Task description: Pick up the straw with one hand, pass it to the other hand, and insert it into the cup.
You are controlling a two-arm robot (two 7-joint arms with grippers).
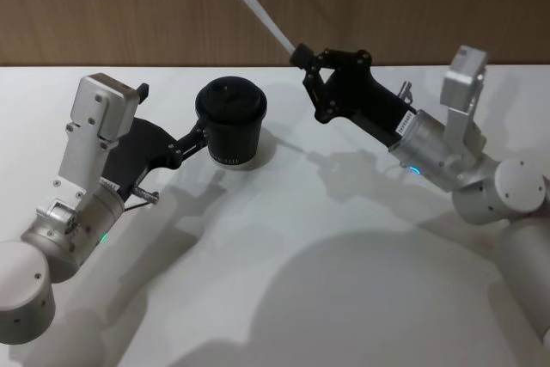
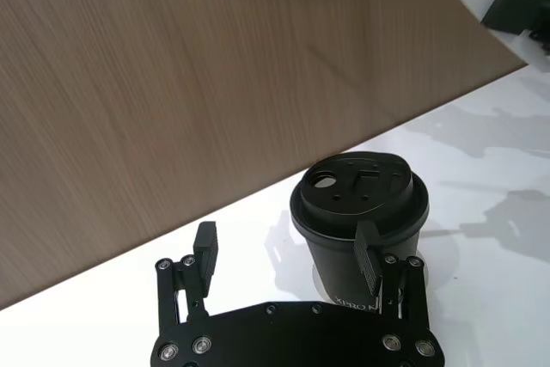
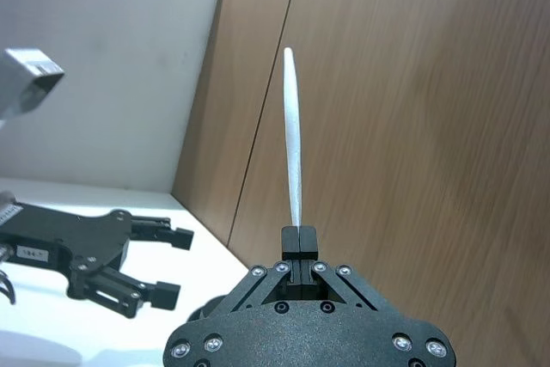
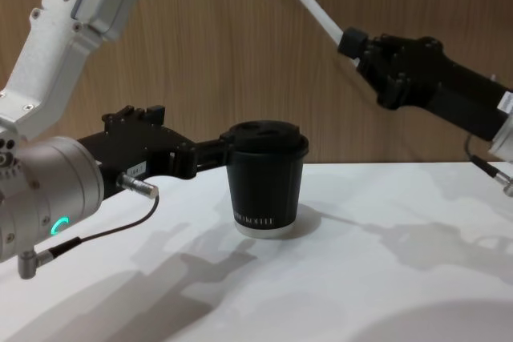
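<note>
Straw (image 1: 253, 4) is up in the air over the counter (image 1: 326, 238), slanting toward the wood wall (image 1: 103, 6). Your right end effector (image 1: 301, 56) pinches its lower end, fingers pressed together on it. Black lidded cup (image 1: 230, 122) stands upright on the counter, below & left of that. Your left end effector (image 2: 286, 251) sits low w/ fingers spread, one finger (image 2: 368, 255) at the cup's side.

The cup (image 4: 264, 182) bears one line of small white lettering (image 4: 260, 219) low on its wall, just above its white base rim. It begins with X, perhaps "XPRO"; the rest reads "KOFFEE". Right of the cup, a white sticker (image 1: 401, 123) on the right gripper (image 1: 299, 56) carries unreadable print.
</note>
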